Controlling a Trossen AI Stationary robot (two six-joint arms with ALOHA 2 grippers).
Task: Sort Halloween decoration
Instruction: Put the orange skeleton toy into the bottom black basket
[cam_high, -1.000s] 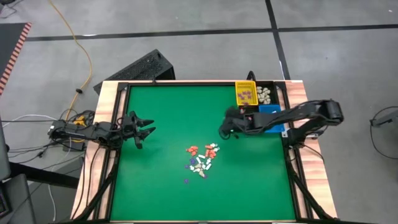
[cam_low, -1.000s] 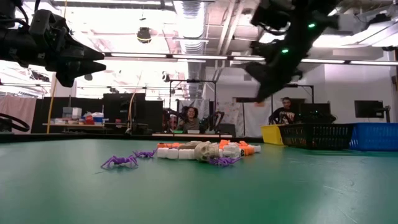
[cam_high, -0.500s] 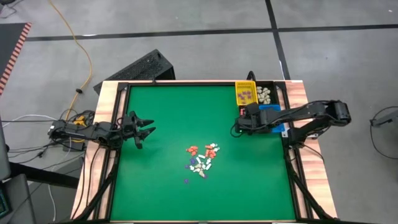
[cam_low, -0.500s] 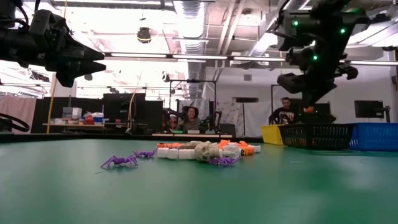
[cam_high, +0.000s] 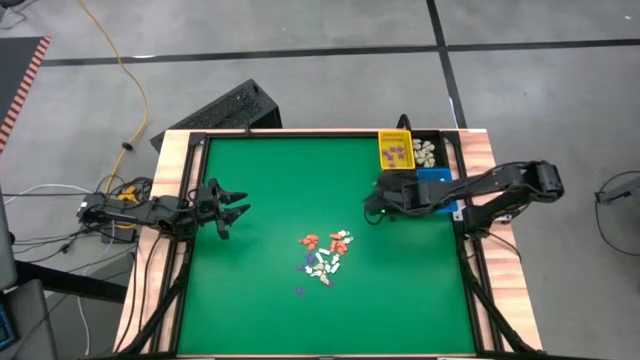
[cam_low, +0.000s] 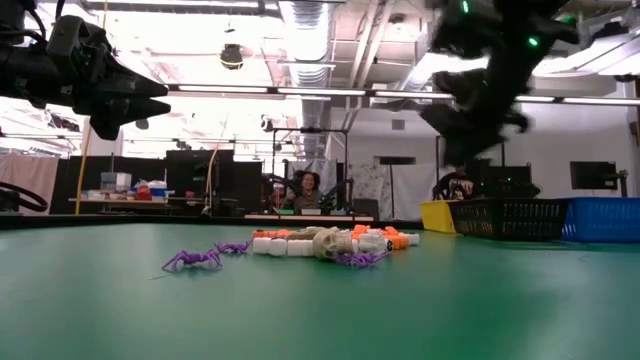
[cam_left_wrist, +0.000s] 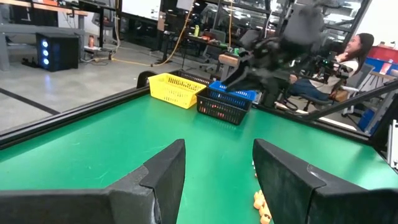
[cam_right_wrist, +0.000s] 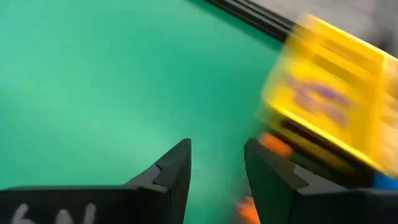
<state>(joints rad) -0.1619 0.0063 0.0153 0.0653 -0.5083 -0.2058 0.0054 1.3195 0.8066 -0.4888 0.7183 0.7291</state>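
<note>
The Halloween decoration lies as a small pile of cream-white, orange-red and purple trinkets in the middle of the green table; the low view shows the pile with a purple spider beside it. My right gripper hangs above the mat, between the pile and the bins at the far right. It is open, with nothing between its fingers. My left gripper waits open at the table's left side, pointing level toward the bins.
At the far right corner stand a yellow bin with purple pieces, a black bin with cream pieces, a blue bin and another black bin holding orange pieces. A black rail frames the mat. People sit beyond the table.
My right gripper has carried a small orange piece toward the bins at the far right, then come back a little toward the table's middle. Its fingers, shut a second ago, now stand apart, and the orange piece no longer shows at their tips.
</note>
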